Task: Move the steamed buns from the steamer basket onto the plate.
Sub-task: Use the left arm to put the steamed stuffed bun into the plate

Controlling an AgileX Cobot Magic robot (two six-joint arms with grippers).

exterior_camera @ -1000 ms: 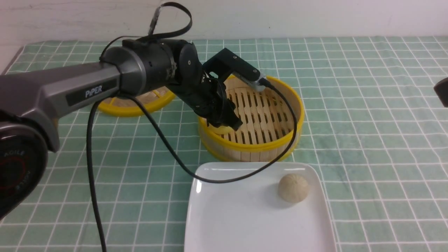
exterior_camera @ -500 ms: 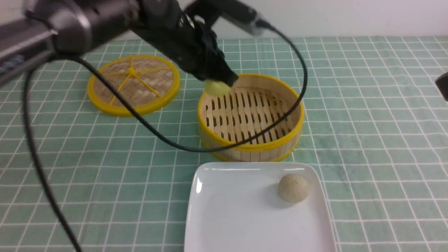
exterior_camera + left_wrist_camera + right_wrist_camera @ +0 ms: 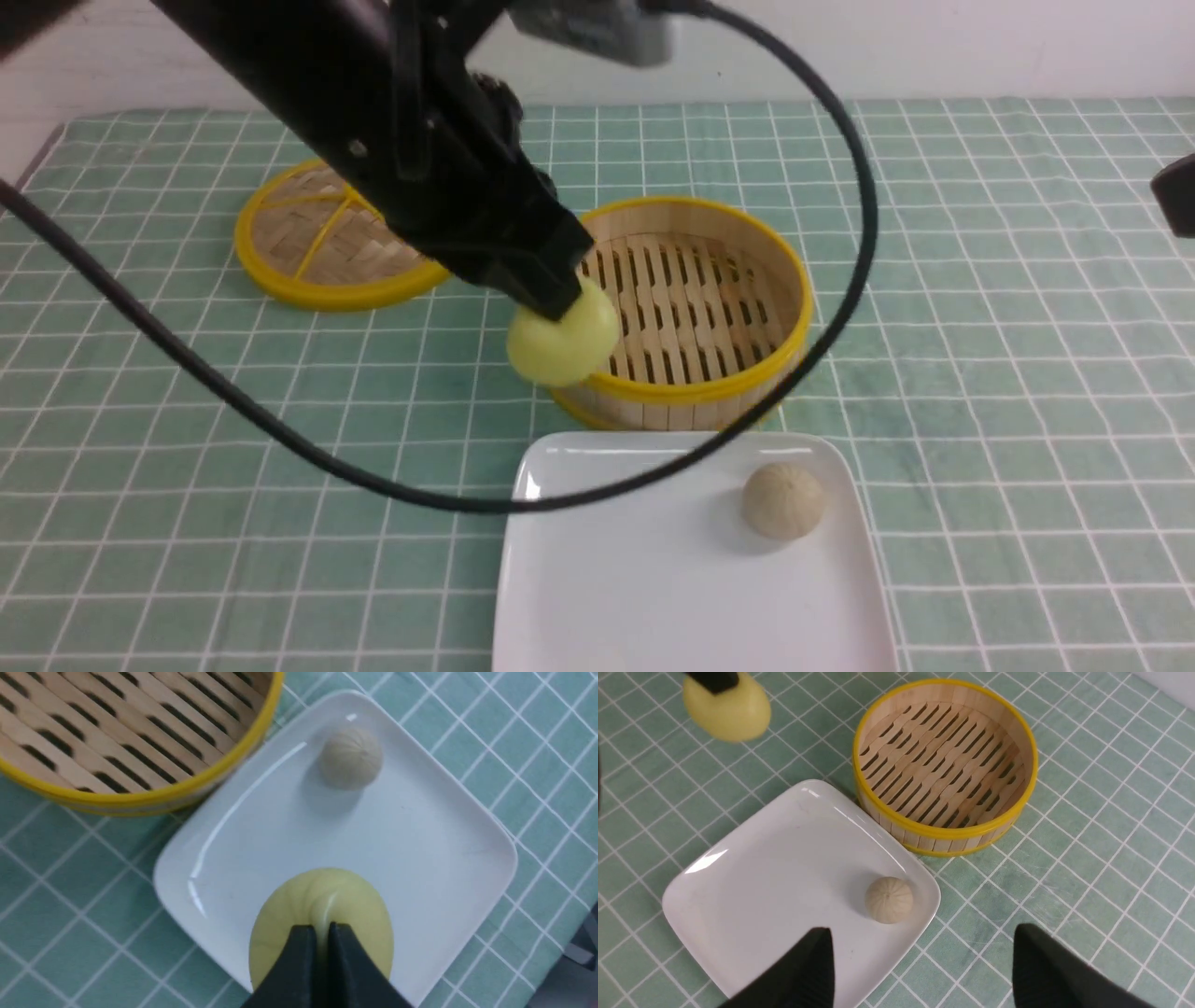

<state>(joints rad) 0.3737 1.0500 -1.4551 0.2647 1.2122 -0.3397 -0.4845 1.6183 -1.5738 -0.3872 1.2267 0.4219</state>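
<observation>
Green cloth (image 3: 980, 280), white wall (image 3: 934, 47) | left gripper (image 3: 321, 927) pinching yellow bun (image 3: 560, 341) | right gripper (image 3: 920, 929) spread

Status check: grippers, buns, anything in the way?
Left gripper shut on yellow bun, airborne beside basket. Right gripper open, empty. Beige bun on plate. Cable loop near plate, not on it.

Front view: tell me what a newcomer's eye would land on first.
The black left gripper, shut on a pale yellow dome-shaped steamed bun, holds it in the air near the left side of the round bamboo steamer basket with yellow rims, whose slatted floor is bare. Nearer the camera, an off-white beige bun sits on the right part of the glossy white square plate.
</observation>
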